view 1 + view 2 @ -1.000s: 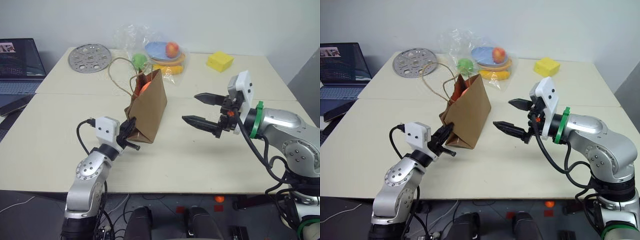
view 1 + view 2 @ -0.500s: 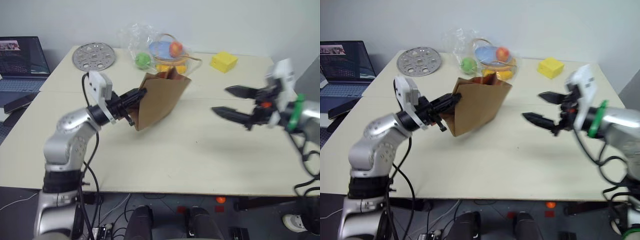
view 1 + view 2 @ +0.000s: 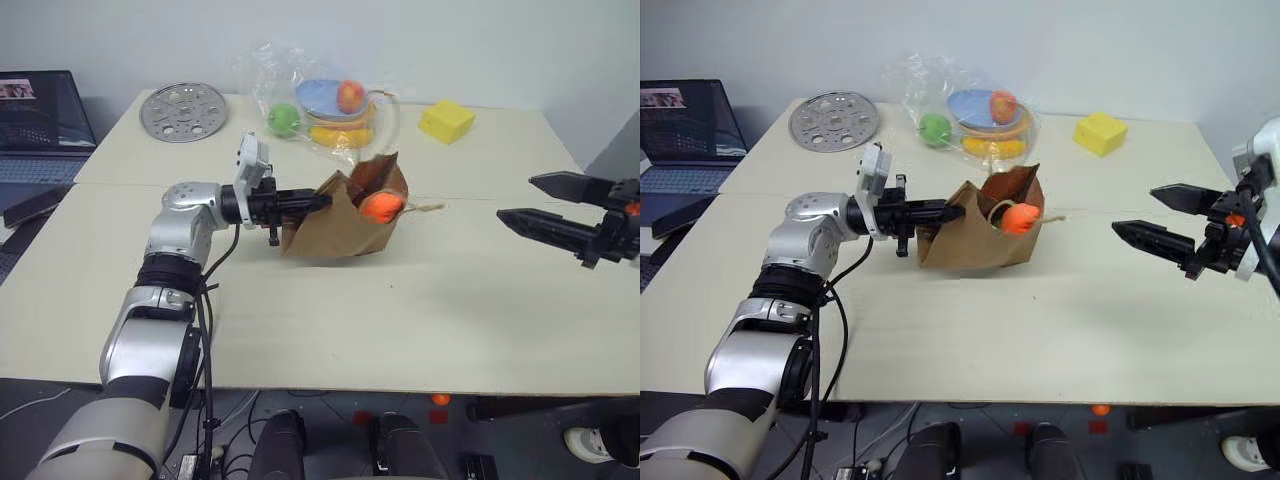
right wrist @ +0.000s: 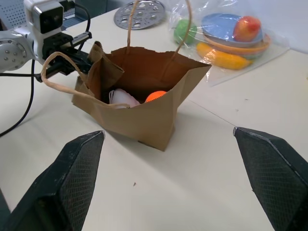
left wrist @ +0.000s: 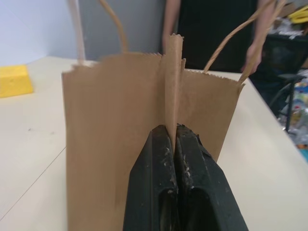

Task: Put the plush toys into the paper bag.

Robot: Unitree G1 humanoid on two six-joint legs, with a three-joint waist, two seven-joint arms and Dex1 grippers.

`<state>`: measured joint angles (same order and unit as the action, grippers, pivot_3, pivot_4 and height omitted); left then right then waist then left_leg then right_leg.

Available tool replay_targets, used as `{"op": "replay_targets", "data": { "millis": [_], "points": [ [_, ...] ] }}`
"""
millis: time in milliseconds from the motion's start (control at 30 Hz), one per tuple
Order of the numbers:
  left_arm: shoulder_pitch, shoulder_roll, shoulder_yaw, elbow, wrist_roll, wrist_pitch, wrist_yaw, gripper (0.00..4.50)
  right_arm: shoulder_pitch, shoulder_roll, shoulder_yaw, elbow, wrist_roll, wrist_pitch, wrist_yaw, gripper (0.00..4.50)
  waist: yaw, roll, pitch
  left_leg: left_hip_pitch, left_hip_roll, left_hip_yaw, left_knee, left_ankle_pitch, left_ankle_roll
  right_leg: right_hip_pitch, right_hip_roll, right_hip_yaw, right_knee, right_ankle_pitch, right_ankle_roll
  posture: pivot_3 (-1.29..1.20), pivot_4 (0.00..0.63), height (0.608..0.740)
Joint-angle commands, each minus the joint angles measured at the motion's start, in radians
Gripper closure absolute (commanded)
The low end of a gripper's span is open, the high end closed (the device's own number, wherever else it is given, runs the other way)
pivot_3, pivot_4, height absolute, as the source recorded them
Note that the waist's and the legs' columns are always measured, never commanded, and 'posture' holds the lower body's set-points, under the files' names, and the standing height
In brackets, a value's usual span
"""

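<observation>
Brown kraft paper bag [image 3: 340,215] is tipped, pinched by the left gripper [image 3: 308,203]; orange carrot plush [image 3: 380,207] and white plush [image 4: 120,98] are inside. Right gripper [image 3: 545,203] is spread, empty. Righting is judged next.

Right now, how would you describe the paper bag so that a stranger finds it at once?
On the pale table, look near the middle, just in front of the clear plastic bag of fruit. The paper bag is plain brown with loop handles, tipped over, an orange toy showing at its mouth, and the left gripper pinches its edge.
</observation>
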<state>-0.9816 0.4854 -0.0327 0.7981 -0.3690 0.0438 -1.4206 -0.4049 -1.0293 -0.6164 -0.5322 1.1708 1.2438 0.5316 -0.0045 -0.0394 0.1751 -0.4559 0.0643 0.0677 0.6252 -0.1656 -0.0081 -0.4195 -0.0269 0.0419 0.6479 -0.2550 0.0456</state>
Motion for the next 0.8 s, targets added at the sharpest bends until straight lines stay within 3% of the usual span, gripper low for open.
{"op": "replay_targets", "data": {
  "millis": [33,233,367,467,800],
  "points": [
    [-0.001,0.027,0.055,0.005,0.02,-0.043,0.072,4.45,0.011,0.002,-0.03,-0.03,0.03,-0.032,-0.038,0.0,0.002,0.0,0.0,0.0,0.0,0.0,0.001,0.0,0.0,0.0,0.0,0.0,0.0,0.0,0.0,0.0,0.15,0.74],
    [0.194,0.095,0.129,-0.249,-0.023,0.085,0.151,4.45,0.0,0.021,0.042,-0.008,0.019,-0.094,-0.044,0.0,-0.014,0.0,0.0,0.0,0.0,-0.001,0.002,0.0,0.0,0.0,-0.006,0.003,0.0,0.001,0.002,0.0,0.15,0.74],
    [0.347,0.075,0.142,-0.445,-0.023,0.123,0.255,4.45,-0.043,0.039,0.148,0.045,-0.044,-0.163,-0.008,0.0,-0.02,0.0,0.0,-0.001,0.0,-0.001,0.002,0.0,0.0,0.0,-0.007,0.002,0.0,0.003,0.005,0.0,0.15,0.74],
    [0.373,0.057,0.15,-0.505,-0.036,0.155,0.306,4.45,-0.068,0.053,0.199,0.064,-0.075,-0.199,0.008,0.0,-0.014,0.0,0.0,-0.001,0.0,-0.002,0.003,0.0,0.0,0.001,-0.007,0.002,0.0,0.003,0.005,0.0,0.15,0.74],
    [0.369,0.019,0.106,-0.491,-0.001,0.101,0.338,1.45,-0.097,0.071,0.256,0.09,-0.118,-0.242,0.03,0.0,-0.01,0.0,0.0,0.0,-0.001,0.002,0.003,0.001,0.001,0.0,-0.007,0.002,0.0,0.003,0.005,0.0,0.15,0.74]
  ]
}}
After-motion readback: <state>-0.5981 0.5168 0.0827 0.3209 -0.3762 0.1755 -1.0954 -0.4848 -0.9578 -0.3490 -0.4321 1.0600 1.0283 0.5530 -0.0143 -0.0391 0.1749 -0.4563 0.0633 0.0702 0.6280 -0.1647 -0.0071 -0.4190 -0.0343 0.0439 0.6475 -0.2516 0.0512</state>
